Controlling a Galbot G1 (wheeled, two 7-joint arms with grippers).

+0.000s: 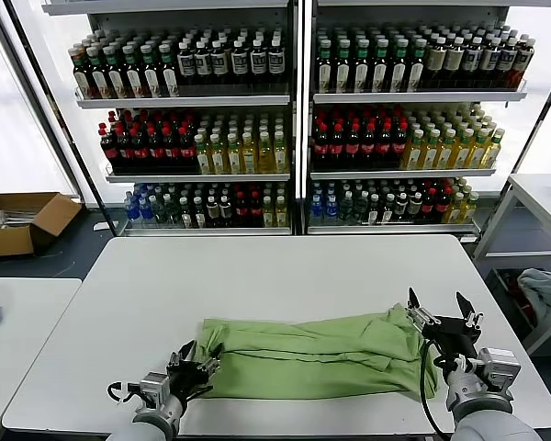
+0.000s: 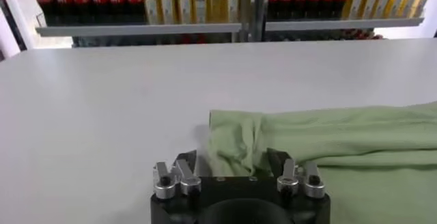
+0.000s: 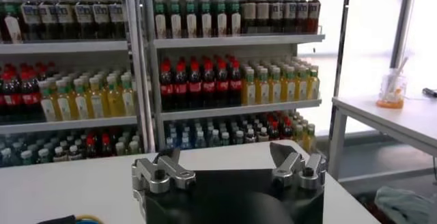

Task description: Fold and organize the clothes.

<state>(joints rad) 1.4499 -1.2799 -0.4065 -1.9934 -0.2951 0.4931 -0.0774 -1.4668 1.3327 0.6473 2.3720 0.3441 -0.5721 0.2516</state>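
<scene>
- Fingers of your left gripper point(image 1: 195, 360) are standing spread apart, their tips sitting low at the left end of the green shirt point(image 1: 317, 354) with nothing pinched between them; the left wrist view is showing the cloth's bunched edge point(image 2: 235, 140) lying just ahead of the parted fingertips point(image 2: 186, 162).
- Fingers of your right gripper point(image 1: 438, 312) are also spread wide and holding nothing, raised well above the tabletop just past the shirt's right end; in the right wrist view both fingertips point(image 3: 282, 156) are pointing out toward the drink shelves.
- Shirt is lying along the near edge of the white table point(image 1: 257, 276), folded into a long band running from one gripper to the other, with wrinkles along its length.
- Behind the table you are seeing shelves of bottled drinks point(image 1: 294, 119).
- Off to your left a cardboard box point(image 1: 23, 220) is sitting on the floor.
- Off to your right a second white table point(image 1: 542, 197) is standing, with a grey-blue cloth bundle point(image 1: 544, 289) below it.
</scene>
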